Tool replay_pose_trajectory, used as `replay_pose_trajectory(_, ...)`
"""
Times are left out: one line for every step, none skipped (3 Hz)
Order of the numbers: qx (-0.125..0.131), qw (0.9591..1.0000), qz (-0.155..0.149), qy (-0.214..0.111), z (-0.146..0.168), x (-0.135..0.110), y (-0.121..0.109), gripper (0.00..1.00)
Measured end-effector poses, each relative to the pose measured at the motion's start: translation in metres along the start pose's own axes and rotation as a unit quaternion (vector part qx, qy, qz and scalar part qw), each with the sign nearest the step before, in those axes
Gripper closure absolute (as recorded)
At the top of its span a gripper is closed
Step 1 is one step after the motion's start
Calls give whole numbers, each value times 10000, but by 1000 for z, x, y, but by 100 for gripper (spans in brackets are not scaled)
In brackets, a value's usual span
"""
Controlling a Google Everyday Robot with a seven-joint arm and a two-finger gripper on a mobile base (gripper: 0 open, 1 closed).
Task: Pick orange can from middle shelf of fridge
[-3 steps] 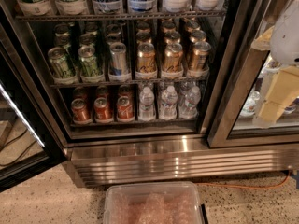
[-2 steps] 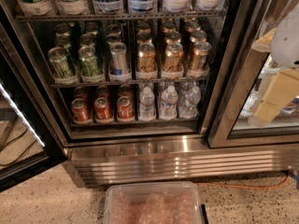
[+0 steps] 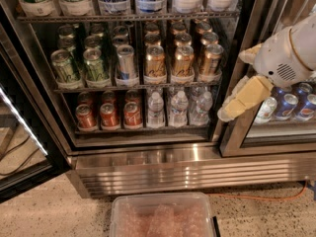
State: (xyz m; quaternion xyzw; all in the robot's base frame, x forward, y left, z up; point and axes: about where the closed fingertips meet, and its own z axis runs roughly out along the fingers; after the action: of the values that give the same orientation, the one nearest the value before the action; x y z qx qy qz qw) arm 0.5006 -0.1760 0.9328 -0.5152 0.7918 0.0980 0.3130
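1. The gripper is hanging at the right, before the post between the doors of the fridge. It is level with the water bottles. It is open.
2. Orange cans are standing on the right half of the middle shelf, well apart from the gripper.
3. Green cans and a silver-blue can are standing to their left.
4. Red cans are sitting below.

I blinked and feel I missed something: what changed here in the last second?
The gripper has swung left, further into view, toward the open side of the fridge. No can was taken. The orange cans and their neighbours on the middle shelf stayed put.
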Motion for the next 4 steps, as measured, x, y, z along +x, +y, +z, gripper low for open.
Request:
replay_pose_trajectory(71, 9999, 11, -85, 1, -5, -3, 0)
replay_pose_trajectory(-58, 9986, 347, -396, 20, 1, -1, 0)
replay_pose_trajectory(34, 9935, 549, -999, 47, -26, -16, 0)
replay_pose_trajectory(164, 9924, 562, -1080, 47, -31, -23, 0)
